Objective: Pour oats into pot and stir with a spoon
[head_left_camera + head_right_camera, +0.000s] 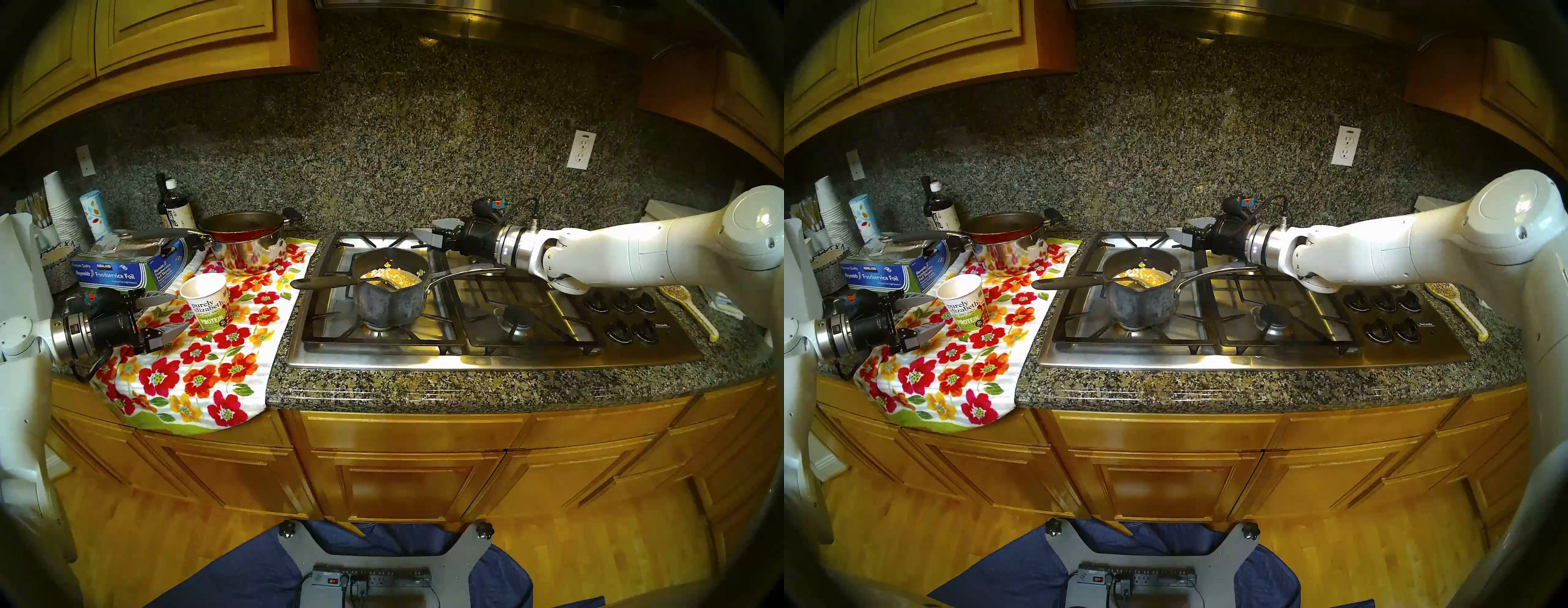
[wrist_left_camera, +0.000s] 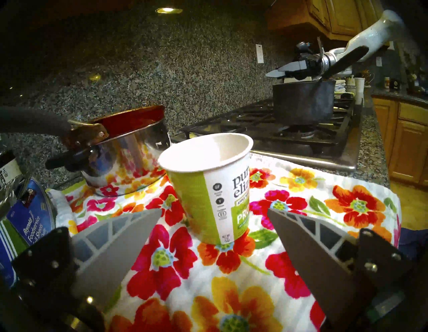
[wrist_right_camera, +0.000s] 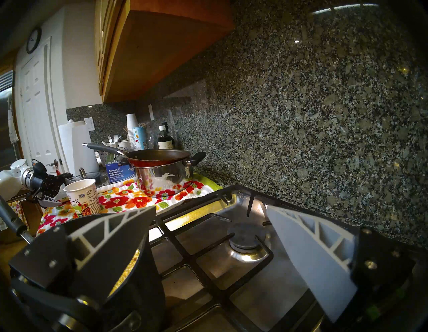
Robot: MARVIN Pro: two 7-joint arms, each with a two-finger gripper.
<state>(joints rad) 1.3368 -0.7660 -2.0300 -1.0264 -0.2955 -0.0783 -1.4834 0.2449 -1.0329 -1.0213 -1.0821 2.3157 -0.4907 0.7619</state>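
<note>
On stove, pot [image 1: 388, 293] holding oats [image 1: 392, 277] and spoon [image 1: 326, 282], both claws open

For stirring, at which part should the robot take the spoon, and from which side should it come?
Best grip looks like the free end of the black handle of the spoon, approached from the robot's left. Its bowl rests in the oats inside the pot, and the handle juts out past the rim towards the floral towel. The open left gripper looks nearer to that end.
</note>
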